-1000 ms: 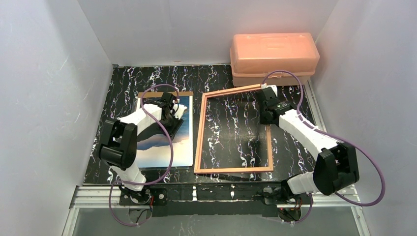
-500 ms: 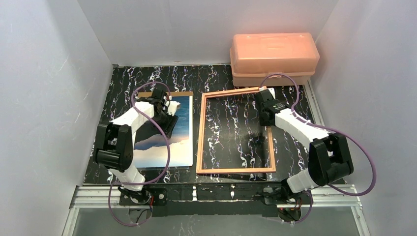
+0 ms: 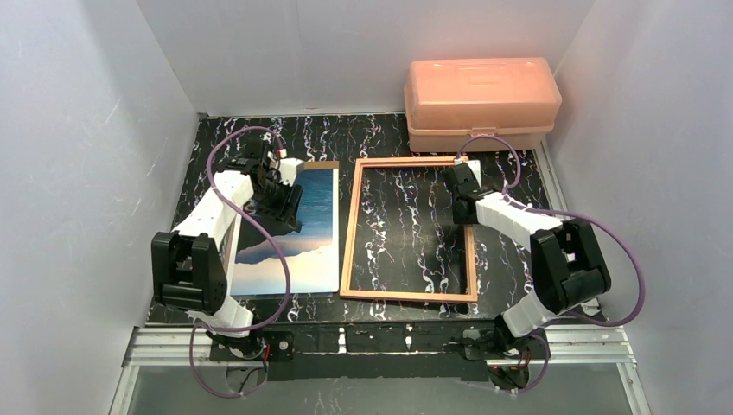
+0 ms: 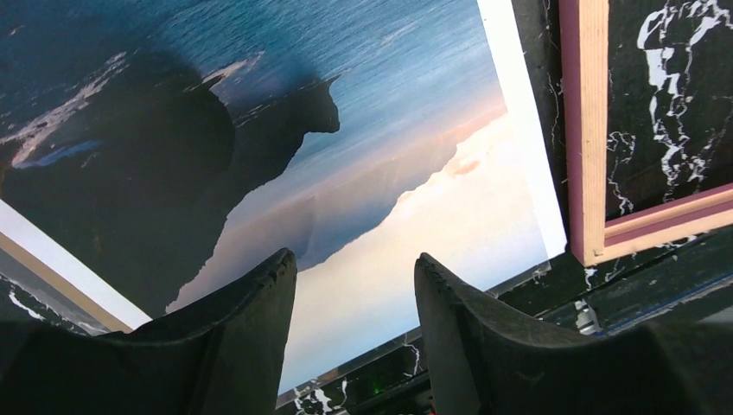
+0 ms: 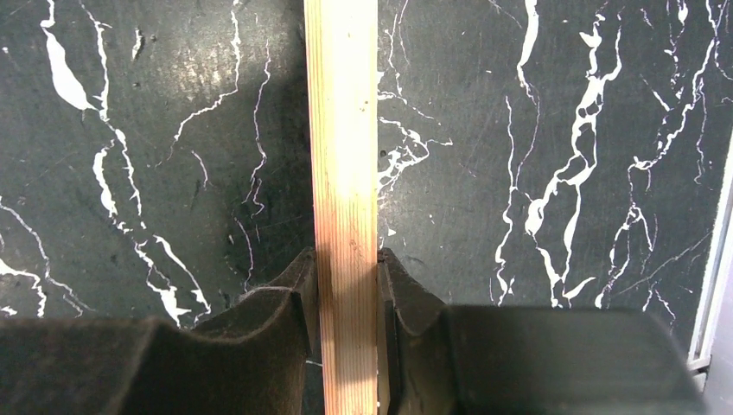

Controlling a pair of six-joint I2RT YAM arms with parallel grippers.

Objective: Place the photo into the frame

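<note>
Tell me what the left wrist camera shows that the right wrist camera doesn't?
Only the left wrist view shows the photo lying face up under the open left gripper, plus a pink-edged corner of the frame. Only the right wrist view shows the right gripper clamped on a tan frame bar. Both show the frame and the black marbled table.

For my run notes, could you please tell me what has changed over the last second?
The right tool, clamped on the right rail of the thin pink-and-tan wooden frame, swung it square beside the blue sky-and-cloud photo print. The left tool rose above the print and is open and empty. The print and the peach plastic box stayed put.
</note>
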